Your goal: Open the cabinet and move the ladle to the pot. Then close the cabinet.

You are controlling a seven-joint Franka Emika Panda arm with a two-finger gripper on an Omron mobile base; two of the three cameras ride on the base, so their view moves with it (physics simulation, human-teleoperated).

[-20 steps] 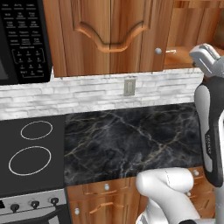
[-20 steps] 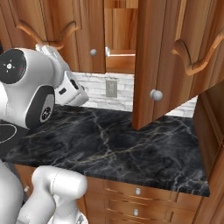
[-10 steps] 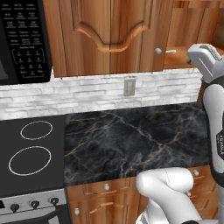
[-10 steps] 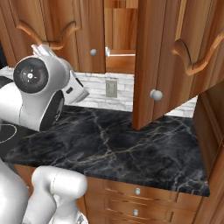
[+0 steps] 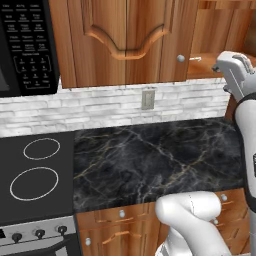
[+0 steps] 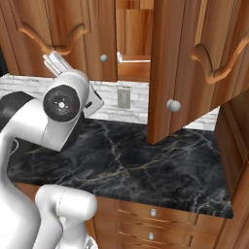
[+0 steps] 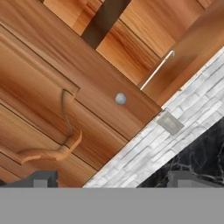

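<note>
1. We note the cabinet (image 6: 175, 63) is reddish-brown wood with visible grain and a smooth, faintly glossy finish; its knob (image 6: 173, 105) looks like polished silver metal.
2. The counter (image 5: 150, 160) reads as black marble with pale veins, glossy.
3. The backsplash (image 5: 100, 107) looks like rough, matt whitish stone brick.
4. The stove top (image 5: 35, 175) appears as smooth black glass.
5. The microwave (image 5: 25, 45) front seems black plastic, semi-matt.
6. The drawer fronts (image 6: 160, 219) are wood, with small metal knobs.

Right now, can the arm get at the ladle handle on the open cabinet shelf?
Probably yes. The cabinet door is swung open, the ladle handle lies exposed on the shelf, and the open tool faces that way with nothing between.
</note>
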